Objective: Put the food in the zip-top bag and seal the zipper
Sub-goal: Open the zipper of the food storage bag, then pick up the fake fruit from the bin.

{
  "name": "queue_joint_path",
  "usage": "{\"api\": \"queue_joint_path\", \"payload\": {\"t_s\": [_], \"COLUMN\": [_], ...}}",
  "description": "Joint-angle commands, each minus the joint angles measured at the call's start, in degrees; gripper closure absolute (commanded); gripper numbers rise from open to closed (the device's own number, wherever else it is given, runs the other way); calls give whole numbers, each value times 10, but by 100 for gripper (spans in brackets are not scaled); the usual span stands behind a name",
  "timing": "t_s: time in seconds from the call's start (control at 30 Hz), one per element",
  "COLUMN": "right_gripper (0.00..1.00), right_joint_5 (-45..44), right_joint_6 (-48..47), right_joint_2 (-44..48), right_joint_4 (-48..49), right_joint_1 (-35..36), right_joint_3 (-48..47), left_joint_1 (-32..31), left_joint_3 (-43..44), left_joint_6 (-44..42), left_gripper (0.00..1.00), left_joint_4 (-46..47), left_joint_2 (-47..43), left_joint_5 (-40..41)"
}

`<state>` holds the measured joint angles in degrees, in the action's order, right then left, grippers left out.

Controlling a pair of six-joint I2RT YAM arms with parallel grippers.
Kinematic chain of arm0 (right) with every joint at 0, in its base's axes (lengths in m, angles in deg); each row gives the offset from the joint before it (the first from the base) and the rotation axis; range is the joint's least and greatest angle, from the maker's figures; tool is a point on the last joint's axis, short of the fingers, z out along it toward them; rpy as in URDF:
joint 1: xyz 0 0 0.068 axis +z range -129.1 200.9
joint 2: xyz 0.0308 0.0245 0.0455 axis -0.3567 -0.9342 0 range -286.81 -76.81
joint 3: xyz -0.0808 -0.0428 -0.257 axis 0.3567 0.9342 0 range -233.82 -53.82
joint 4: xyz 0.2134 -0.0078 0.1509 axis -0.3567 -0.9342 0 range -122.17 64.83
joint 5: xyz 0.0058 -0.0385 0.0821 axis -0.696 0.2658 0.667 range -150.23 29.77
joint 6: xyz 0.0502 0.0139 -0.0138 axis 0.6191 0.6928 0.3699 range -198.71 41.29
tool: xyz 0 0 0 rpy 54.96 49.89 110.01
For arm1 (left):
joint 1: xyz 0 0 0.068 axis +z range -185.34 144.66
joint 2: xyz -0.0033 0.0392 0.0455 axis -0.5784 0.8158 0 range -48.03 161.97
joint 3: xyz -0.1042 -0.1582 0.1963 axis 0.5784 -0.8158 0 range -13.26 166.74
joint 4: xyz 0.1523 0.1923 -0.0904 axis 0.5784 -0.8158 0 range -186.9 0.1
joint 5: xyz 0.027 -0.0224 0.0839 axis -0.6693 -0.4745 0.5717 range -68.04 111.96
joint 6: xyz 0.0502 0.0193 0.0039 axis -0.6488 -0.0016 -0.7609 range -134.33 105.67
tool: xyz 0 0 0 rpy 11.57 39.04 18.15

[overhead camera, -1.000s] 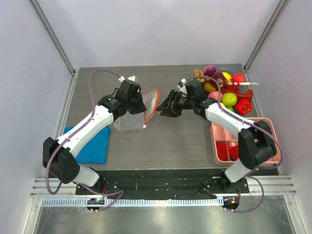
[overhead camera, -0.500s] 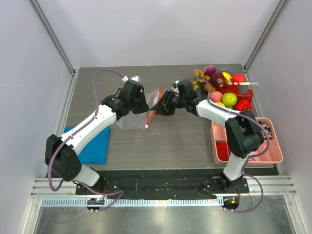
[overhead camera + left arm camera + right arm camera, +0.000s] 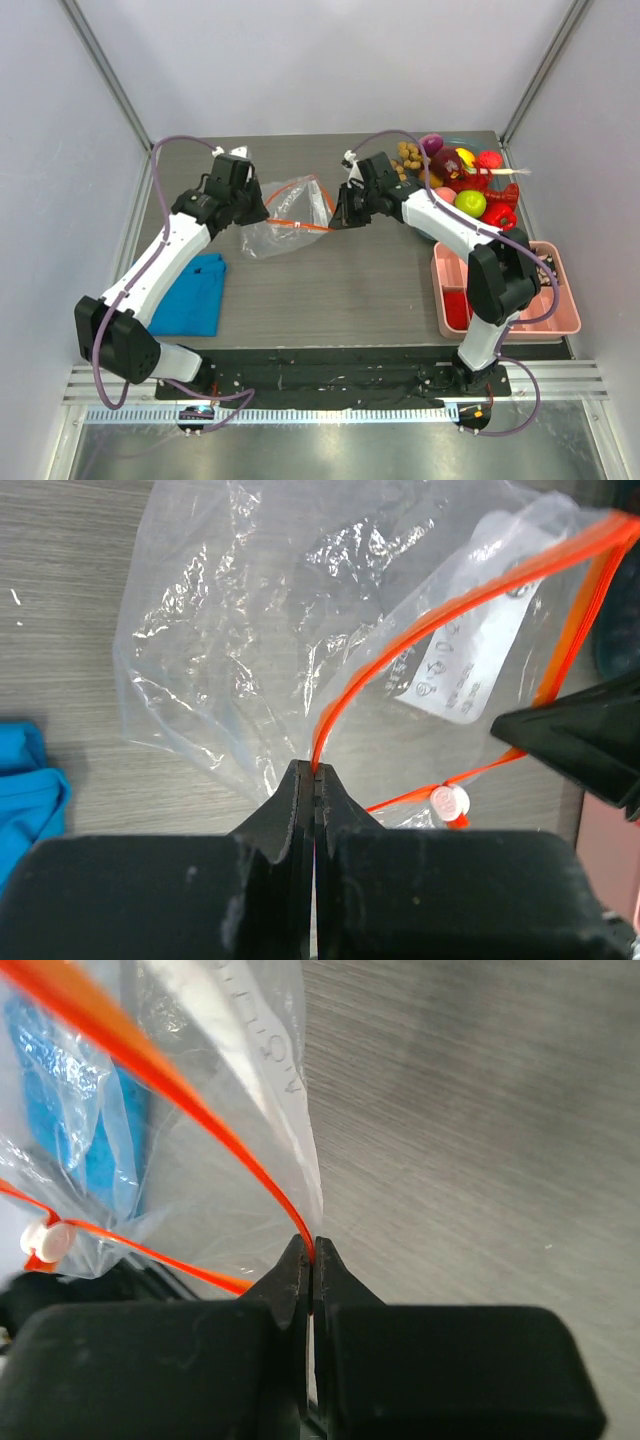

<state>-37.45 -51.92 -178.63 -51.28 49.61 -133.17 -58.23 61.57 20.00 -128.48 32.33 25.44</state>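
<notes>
Left of the food (image 3: 470, 203), right gripper (image 3: 337, 221) now joins left gripper (image 3: 264, 214) pinching the zipper (image 3: 300, 224), stretching the zip-top bag (image 3: 278, 238) open.

I see a grey wood-grain worktop (image 3: 380, 290) with four things resting on it. A folded blue cloth (image 3: 192, 295) lies flat by the left edge, toward the near side. A pink divided tray (image 3: 562, 318) sits in the near right corner, with red pieces in its left compartments. The food (image 3: 465, 185), a heap of glossy toy fruit and vegetables in red, yellow, green, pink and purple, fills the far right corner, just beyond the tray. The clear zip-top bag (image 3: 275, 235) is left of centre, its crinkled body touching the worktop well apart from the heap.
</notes>
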Motion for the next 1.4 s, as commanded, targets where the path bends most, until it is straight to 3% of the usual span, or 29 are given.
{"api": "queue_joint_path", "payload": {"t_s": [0.0,0.03,0.1,0.2,0.3,0.33,0.47,0.53,0.57,0.6,0.67,0.7,0.8,1.07,1.37], "right_gripper": [99,99,99,76,70,73,99,97,88,65,44,25,10,0,0], "right_joint_5": [-107,-107,-84,-43,-32,-30,-27,-31,-31,-32,-24,-23,-13,8,-32], "right_joint_6": [-167,-172,-184,-197,-205,-206,-208,-209,-209,-210,-221,-225,-245,-291,-372], "right_joint_2": [32,34,38,44,54,58,61,65,65,66,76,80,88,82,-13], "right_joint_4": [-116,-122,-123,-125,-129,-129,-128,-130,-135,-140,-148,-150,-164,-215,-349], "right_joint_1": [-9,-10,-9,-8,-9,-9,-8,-9,-9,-9,-10,-9,-15,-111,-271], "right_joint_3": [-20,-26,-34,-63,-86,-91,-96,-93,-93,-93,-94,-101,-136,-199,-402], "left_joint_1": [28,28,27,15,11,10,9,9,9,9,9,9,8,8,8], "left_joint_3": [12,10,8,-2,-11,-20,-31,-32,-31,-30,-30,-28,-25,-10,17], "left_joint_6": [-92,-95,-92,-68,-42,-32,-15,-13,-9,-5,6,9,20,40,61], "left_gripper": [100,100,100,100,100,100,100,100,100,100,100,100,100,100,100], "left_joint_4": [-35,-37,-33,-21,-1,6,24,26,25,23,25,26,28,51,85], "left_joint_2": [-49,-50,-49,-46,-45,-45,-45,-47,-50,-52,-54,-53,-42,-11,26], "left_joint_5": [22,6,-103,-157,-184,-195,-207,-201,-197,-190,-178,-177,-184,-190,-197]}}
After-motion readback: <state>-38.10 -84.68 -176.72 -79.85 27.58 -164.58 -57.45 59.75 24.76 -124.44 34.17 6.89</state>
